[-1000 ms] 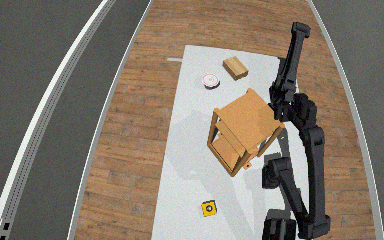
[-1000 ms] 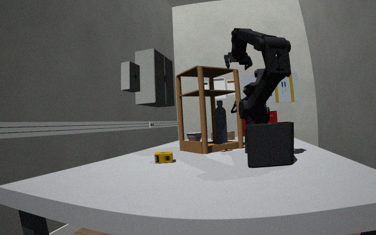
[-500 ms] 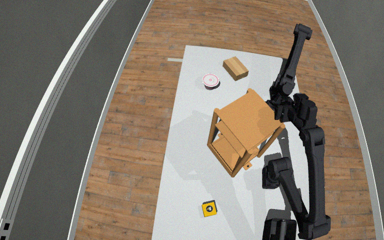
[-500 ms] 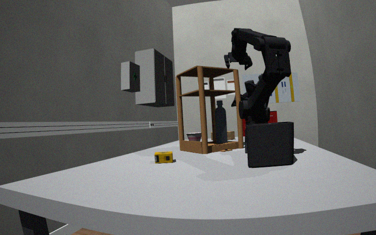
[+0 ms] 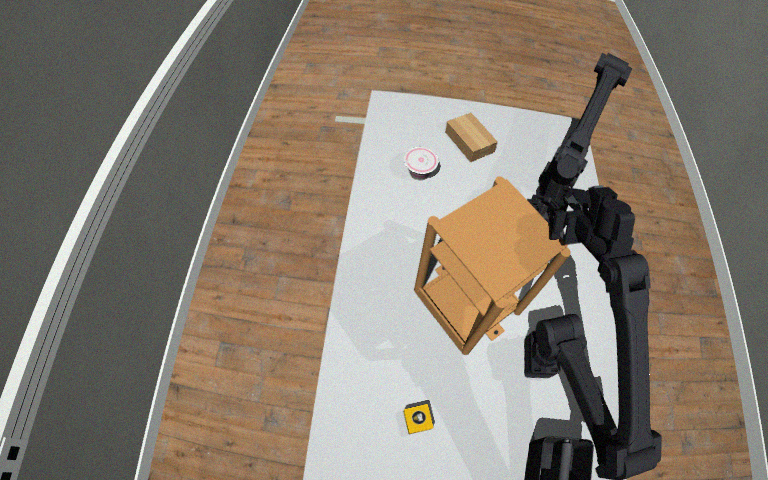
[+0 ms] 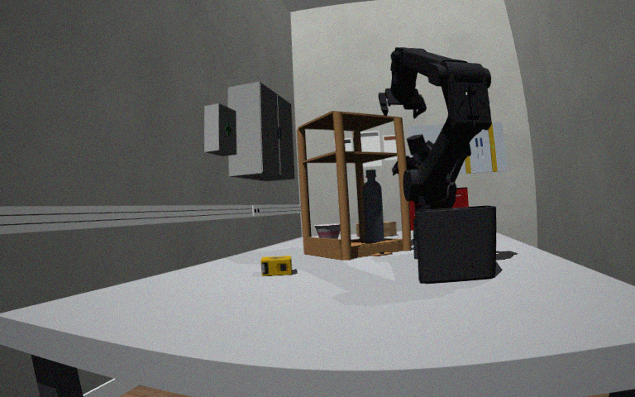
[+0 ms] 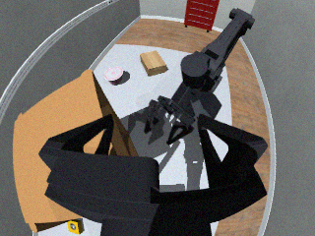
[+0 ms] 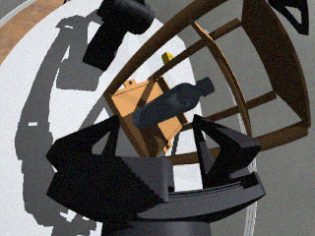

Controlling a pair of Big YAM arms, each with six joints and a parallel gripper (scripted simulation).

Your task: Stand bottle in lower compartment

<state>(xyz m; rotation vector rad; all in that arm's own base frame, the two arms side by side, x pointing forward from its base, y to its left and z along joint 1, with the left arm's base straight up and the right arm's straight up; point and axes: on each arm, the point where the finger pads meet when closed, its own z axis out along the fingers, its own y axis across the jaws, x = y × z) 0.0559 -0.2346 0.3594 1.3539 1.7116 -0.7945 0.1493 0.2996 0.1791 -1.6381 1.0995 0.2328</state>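
The dark blue bottle (image 6: 372, 211) (image 8: 169, 104) stands upright, cap up, in the lower compartment of the wooden shelving unit (image 5: 495, 237) (image 6: 342, 196). Its base appears to be on the compartment's floor; its lowest edge is partly hidden by the low rail in the exterior view. The top board hides the bottle in the top view. My right gripper (image 8: 156, 119) is open and empty, beside the unit and apart from the bottle. My left gripper (image 6: 400, 112) is open and empty, near the top board's edge, above the right gripper.
A white-and-pink bowl (image 5: 421, 160) (image 6: 327, 231) (image 7: 113, 74) and a wooden block (image 5: 471, 136) (image 7: 154, 63) lie beyond the unit. A yellow box-shaped object (image 5: 418, 417) (image 6: 276, 265) (image 7: 75, 226) lies on the opposite side. Both arms come close together beside the unit.
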